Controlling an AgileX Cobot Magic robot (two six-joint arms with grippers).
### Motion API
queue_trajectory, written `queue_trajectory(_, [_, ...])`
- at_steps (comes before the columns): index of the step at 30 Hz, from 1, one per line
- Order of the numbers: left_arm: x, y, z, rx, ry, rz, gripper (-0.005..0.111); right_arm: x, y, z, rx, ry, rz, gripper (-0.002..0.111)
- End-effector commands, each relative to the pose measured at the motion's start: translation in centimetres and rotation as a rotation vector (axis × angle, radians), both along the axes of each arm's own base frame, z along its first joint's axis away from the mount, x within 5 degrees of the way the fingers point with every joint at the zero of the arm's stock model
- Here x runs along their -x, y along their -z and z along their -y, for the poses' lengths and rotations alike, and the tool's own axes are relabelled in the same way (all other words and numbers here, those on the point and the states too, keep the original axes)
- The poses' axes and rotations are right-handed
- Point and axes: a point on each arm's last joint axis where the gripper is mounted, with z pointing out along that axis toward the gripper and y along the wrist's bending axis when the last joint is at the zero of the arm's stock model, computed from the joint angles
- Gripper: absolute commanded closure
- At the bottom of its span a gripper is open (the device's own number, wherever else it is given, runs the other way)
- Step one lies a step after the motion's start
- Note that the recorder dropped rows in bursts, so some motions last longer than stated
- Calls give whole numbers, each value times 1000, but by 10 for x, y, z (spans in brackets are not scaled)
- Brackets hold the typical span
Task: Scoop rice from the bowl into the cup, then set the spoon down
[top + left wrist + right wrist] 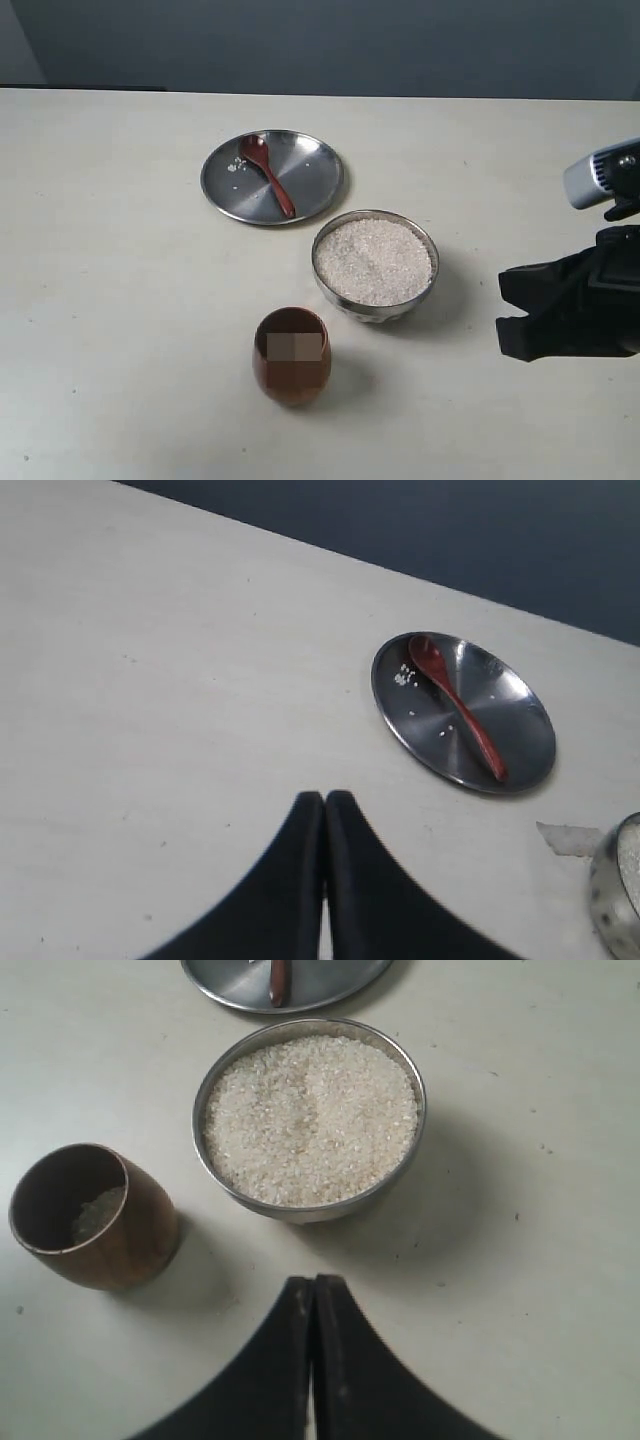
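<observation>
Position of spoon and right gripper: opposite sides of bowl.
Jaws together, empty; spoon on plate, well apart.

The rice is pale off-white and finely speckled, in the shiny silver-grey bowl. Beside the bowl, the cup is warm reddish-brown wood, darker brown inside, with pale grains at its bottom. Beyond the bowl, the plate is silver-grey with a few white grains, and the spoon on it is glossy dark red-brown. The table is matte cream with faint dark specks. The left gripper and right gripper are black
</observation>
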Motion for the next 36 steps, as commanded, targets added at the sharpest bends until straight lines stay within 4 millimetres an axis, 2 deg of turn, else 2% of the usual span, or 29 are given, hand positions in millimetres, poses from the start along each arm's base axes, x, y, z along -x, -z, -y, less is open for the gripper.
queue_trajectory(1, [22,-21,-4,-128,10,181,106,0,1,1,-1,6,2,108])
queue_trajectory(6, [44,-31,-12,-346,-8,297,106,0,0,1,-4,5,6,108])
queue_trajectory(11, [65,-40,-15,-447,-37,406,106,0,0,1,-6,5,8,108])
queue_trajectory(19, [81,-41,-13,-315,-44,485,106,0,0,1,-6,5,8,108])
queue_trajectory(27, [82,-39,-8,-166,-24,483,106,0,0,1,-6,5,8,108])
queue_trajectory(32, [82,-38,0,-286,94,476,106,0,0,1,-6,5,8,108])
queue_trajectory(36, [82,-37,1,-286,108,466,106,0,0,1,-6,5,8,108])
